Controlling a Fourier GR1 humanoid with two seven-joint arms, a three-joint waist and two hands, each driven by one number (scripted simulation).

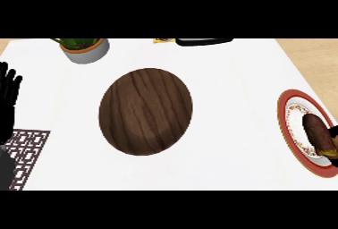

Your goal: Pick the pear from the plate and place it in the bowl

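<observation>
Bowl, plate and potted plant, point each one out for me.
Bowl point(146, 112): head view, middle of its wooden inside.
Plate point(285, 117): head view, red rim on its left side.
Potted plant point(86, 53): head view, front wall of the grey pot.

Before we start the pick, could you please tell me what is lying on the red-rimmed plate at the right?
On the plate lies a dark brown, elongated item, presumably the pear. Its lower end runs to the view's edge. The plate's patterned centre beneath it is covered, so nothing can be seen there.
</observation>
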